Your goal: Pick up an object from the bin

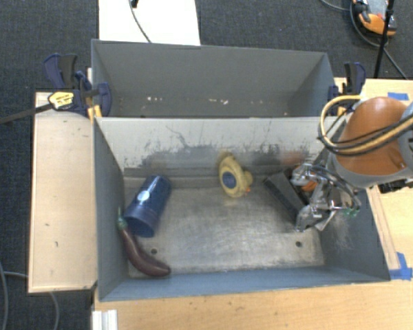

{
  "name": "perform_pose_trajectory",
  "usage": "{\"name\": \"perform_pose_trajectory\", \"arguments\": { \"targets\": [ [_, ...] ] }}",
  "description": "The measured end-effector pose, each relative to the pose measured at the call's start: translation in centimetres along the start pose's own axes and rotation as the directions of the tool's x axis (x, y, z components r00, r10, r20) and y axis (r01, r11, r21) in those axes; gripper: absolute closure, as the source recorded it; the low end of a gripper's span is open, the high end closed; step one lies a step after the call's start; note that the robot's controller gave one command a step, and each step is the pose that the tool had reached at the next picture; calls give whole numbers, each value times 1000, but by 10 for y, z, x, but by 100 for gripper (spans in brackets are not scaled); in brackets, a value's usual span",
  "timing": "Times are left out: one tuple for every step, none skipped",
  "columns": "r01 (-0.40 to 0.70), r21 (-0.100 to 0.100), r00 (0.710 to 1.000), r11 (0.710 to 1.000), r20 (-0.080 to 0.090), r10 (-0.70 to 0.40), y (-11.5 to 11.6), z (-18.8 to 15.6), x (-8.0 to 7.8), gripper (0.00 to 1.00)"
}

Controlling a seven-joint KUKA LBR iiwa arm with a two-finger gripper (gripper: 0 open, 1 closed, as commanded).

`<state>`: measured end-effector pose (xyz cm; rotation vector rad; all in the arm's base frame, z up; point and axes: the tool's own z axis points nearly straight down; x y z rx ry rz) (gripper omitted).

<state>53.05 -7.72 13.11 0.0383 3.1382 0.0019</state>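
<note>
End effector (315, 215) beside flat black rectangular slab (281, 188); grip state cannot tell.

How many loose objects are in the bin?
4: blue cup at left, dark eggplant-shaped thing front left, yellow thing mid-back, black block right beside the gripper, which may hide more.

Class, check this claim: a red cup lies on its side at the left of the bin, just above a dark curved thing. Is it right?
Not quite: the cup is blue, not red. The camera view shows it lying on its side at the left of the bin, just above the dark curved thing.
</note>
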Motion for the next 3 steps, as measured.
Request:
{"name": "perform_pose_trajectory", "arguments": {
  "targets": [
    [-223, -12, 974, 975, 42, 223, -31, 48, 0, 100],
    [-222, -12, 974, 975, 42, 223, -31, 48, 1, 100],
    [-288, 2, 958, 958, 1, 288, -50, -111, 11, 100]
  ]
}}
